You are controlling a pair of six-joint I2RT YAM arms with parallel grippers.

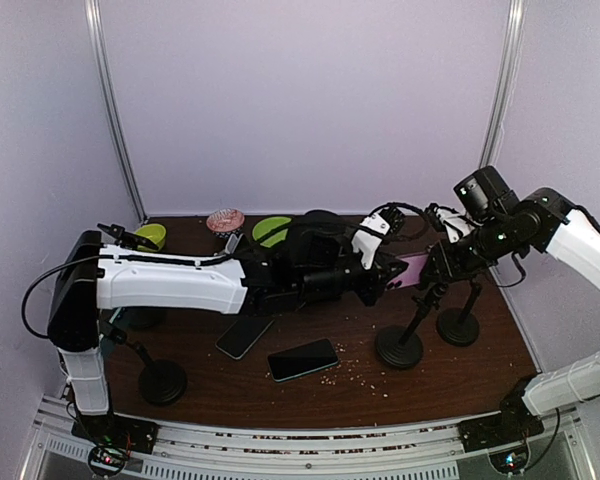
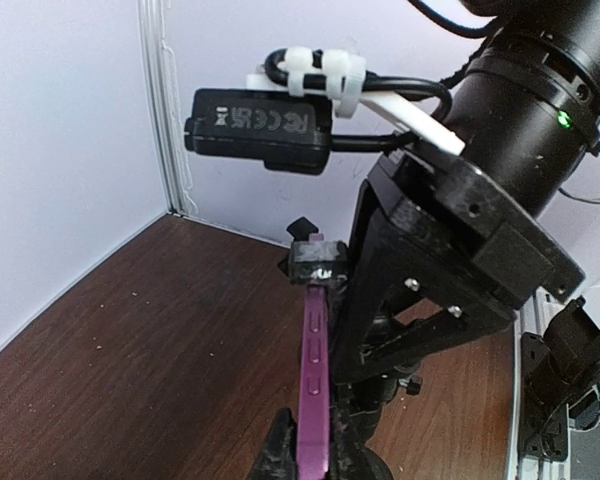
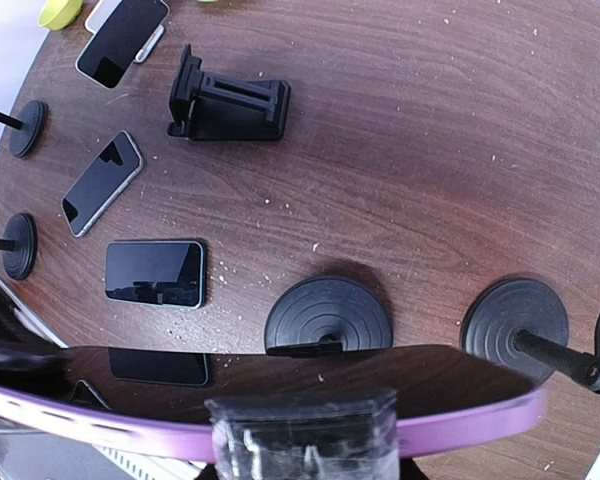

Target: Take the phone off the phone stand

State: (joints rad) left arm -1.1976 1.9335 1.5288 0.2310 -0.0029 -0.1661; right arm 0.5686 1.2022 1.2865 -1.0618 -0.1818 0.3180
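**Purple phone pinched edge-on, still in the stand's clamp**

Along the near edge of the dark brown wooden bench [image 1: 280, 400], a strip of bare wood runs between the arm bases. Just beyond it lie two flat dark-screened phones, one with a pale rim [image 1: 303, 359] and one angled to its left [image 1: 244, 336], close but apart. Right of them is a patch of crumb-speckled open wood, then the round ribbed base of the black phone stand [image 1: 398, 347]. A second black round-based stand [image 1: 458, 327] sits just beside it, near the bench's right edge.

Above the base, the slim purple-edged phone [image 2: 313, 375] stands on edge. The stand's black clamp block [image 2: 315, 262] rests on its upper end. The left pincer [image 2: 314, 455] is pressed together on the phone's lower part, one finger on each face. The right pincer [image 1: 442, 262] crowds the clamp from the right; whether it grips cannot be told.

Farther back, a lime green bowl [image 1: 270, 230] sits by the rear wall.
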